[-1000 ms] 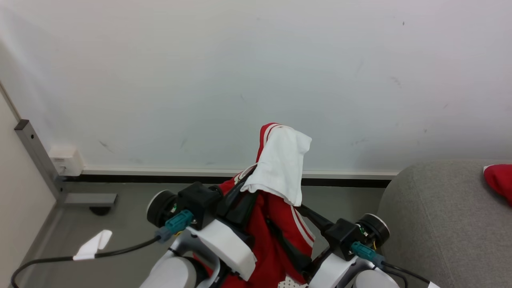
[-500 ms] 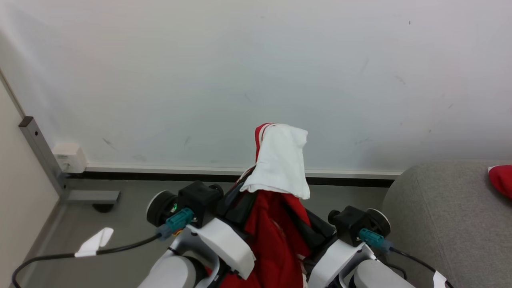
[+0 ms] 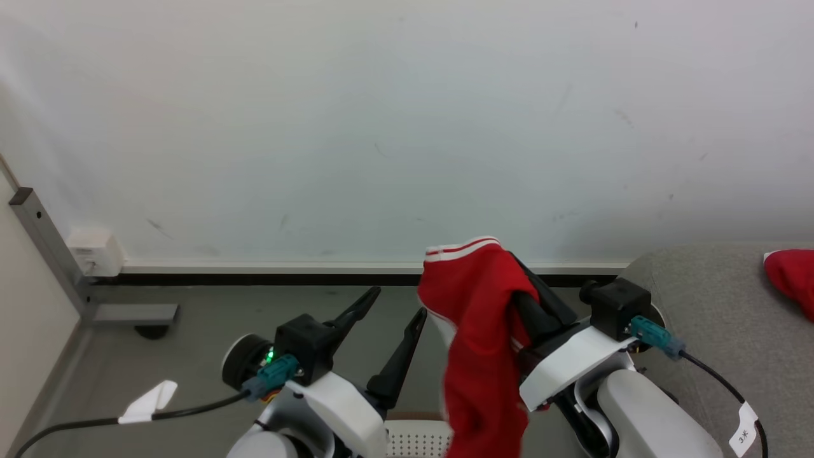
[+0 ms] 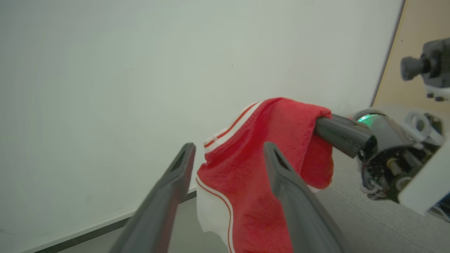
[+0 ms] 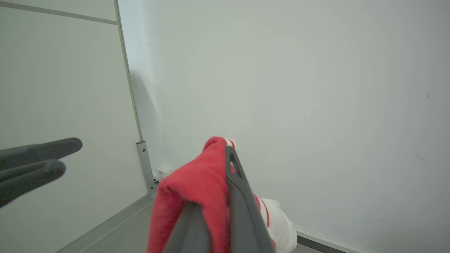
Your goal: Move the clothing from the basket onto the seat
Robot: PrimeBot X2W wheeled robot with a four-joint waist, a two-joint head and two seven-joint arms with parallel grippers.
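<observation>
A: Nearest: a strip of the basket (image 3: 416,439) at the bottom edge, contents hidden. Left hand (image 3: 398,301) above it, fingers spread, empty.
B: Right hand (image 3: 524,286)?
A: Pinching the striped garment (image 3: 477,312). It hangs in the air, clear of the basket, beside the seat (image 3: 699,318) but not on it.
B: Farther out?
A: Plain red garment (image 3: 792,280) lies on the seat. One delivered, I'd judge; this one wants carrying across and releasing.
</observation>
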